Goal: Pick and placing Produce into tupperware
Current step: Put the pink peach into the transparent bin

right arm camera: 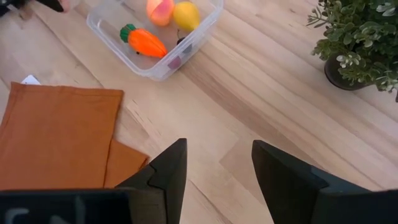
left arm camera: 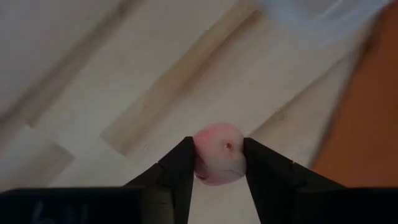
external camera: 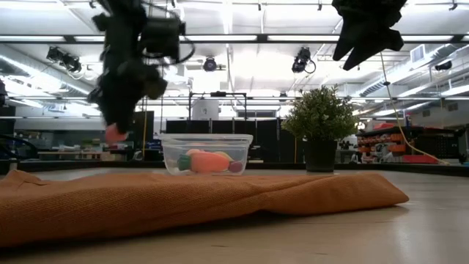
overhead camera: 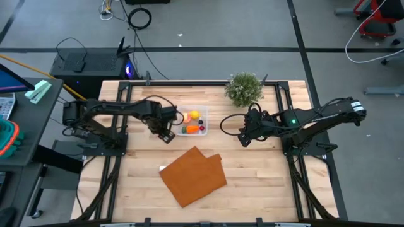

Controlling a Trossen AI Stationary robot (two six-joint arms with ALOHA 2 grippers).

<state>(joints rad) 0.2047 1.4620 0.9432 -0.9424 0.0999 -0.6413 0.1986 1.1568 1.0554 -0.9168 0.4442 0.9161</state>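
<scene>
- the left claw [left arm camera: 217, 163] was clamped on a small pink piece [left arm camera: 218, 162] of produce, one dark finger [left arm camera: 177, 171] pressed to each side of it.
- in the high view the left claw [overhead camera: 165, 134] hung just off the tupperware's [overhead camera: 203, 116] left edge, above the bare wooden desk [overhead camera: 265, 183].
- the low view showed the pink piece [external camera: 115, 133] lifted clear of the desk, beside the tupperware [external camera: 170, 150].
- inside the tupperware [right arm camera: 106, 30] lay an orange carrot-shaped piece [right arm camera: 147, 43], a yellow lemon [right arm camera: 186, 15], a peach-orange round fruit [right arm camera: 160, 9] and a small dark red piece [right arm camera: 175, 62].
- the right claw [right arm camera: 217, 165] stood open with nothing between its fingers, raised over the desk to the right of the tupperware, near the potted plant [overhead camera: 243, 88].
- an orange-brown mat [overhead camera: 193, 174] lay on the desk in front of the tupperware.
</scene>
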